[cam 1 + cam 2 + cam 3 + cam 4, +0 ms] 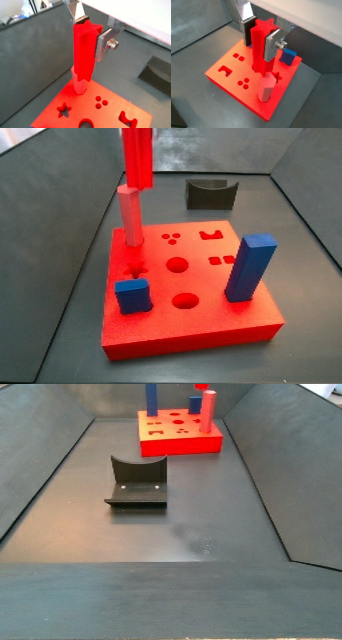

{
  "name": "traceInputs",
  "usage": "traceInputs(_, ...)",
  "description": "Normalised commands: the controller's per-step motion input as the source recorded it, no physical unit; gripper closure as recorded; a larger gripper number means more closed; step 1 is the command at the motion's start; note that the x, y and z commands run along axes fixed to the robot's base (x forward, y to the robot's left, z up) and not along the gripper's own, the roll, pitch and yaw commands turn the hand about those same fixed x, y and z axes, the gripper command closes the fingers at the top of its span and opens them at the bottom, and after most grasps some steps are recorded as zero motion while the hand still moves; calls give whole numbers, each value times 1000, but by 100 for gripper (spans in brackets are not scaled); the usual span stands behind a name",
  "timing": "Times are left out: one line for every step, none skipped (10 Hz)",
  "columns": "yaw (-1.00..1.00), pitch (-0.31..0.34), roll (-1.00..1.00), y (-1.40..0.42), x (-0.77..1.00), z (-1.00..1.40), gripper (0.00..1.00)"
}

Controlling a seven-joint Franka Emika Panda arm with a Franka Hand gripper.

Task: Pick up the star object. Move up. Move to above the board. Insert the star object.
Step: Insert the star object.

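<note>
Two fingers of gripper clamped on star object, upright above board w/ bare floor around.

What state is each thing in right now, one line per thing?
gripper: shut on the star object, above the board.
star object: held upright, not yet inserted.
board: flat on the floor, star hole empty.
pale-topped post: standing in the board.
tall blue block: upright in the board.
short blue block: seated in the board.
fixture: on the floor, holding nothing.

no readable text, no labels, no brands, no numbers or signs on anything in view
</note>
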Motion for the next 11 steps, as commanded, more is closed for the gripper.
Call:
traceInputs(0,-230,103,-503,-354,-563,100)
traceInputs(20,-173,89,-543,-200,-529,100)
traceInputs(54,-150,86,-474,-140,-494,100)
traceInputs(46,-113,87,-454,-89,-280,100)
traceInputs(137,-3,113,-489,26,-46,100)
traceInputs(186,0,131,-523,29,-77,100)
traceInputs(146,-43,113,-446,0,-177,100)
traceInputs(89,-59,104,-311,0,-326,100)
traceInputs(91,-50,109,-217,0,-503,100)
traceInputs(71,-31,150,-163,0,-691,100)
traceInputs(83,-49,144,-160,0,-786,100)
